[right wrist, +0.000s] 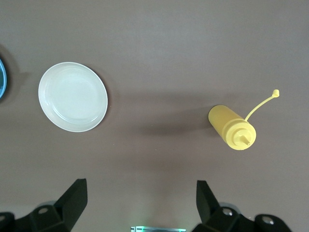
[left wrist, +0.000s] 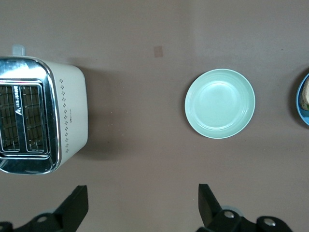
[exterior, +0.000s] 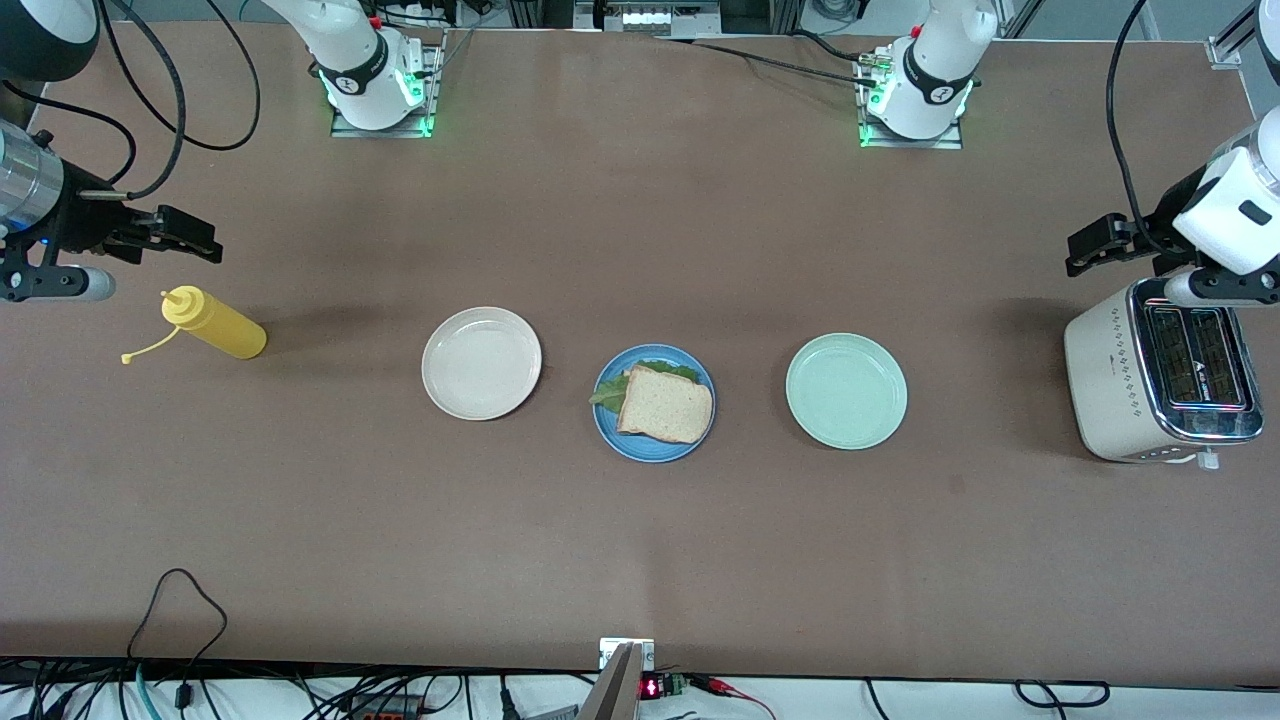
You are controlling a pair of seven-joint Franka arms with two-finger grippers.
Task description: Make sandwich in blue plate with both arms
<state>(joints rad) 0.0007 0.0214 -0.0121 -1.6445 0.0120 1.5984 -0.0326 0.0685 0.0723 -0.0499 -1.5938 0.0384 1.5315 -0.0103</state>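
The sandwich (exterior: 665,402) lies on the blue plate (exterior: 610,425) in the middle of the table, with green lettuce (exterior: 608,393) sticking out under the top bread slice. An edge of the blue plate shows in the left wrist view (left wrist: 304,104) and in the right wrist view (right wrist: 1,77). My left gripper (exterior: 1085,250) is open and empty, up in the air over the table beside the toaster, at the left arm's end. My right gripper (exterior: 195,240) is open and empty, up over the table above the yellow bottle, at the right arm's end. Both arms are moving.
A cream-white plate (exterior: 481,363) and a pale green plate (exterior: 846,391) flank the blue plate. A yellow squeeze bottle (exterior: 215,324) lies toward the right arm's end. A cream toaster (exterior: 1160,370) stands at the left arm's end.
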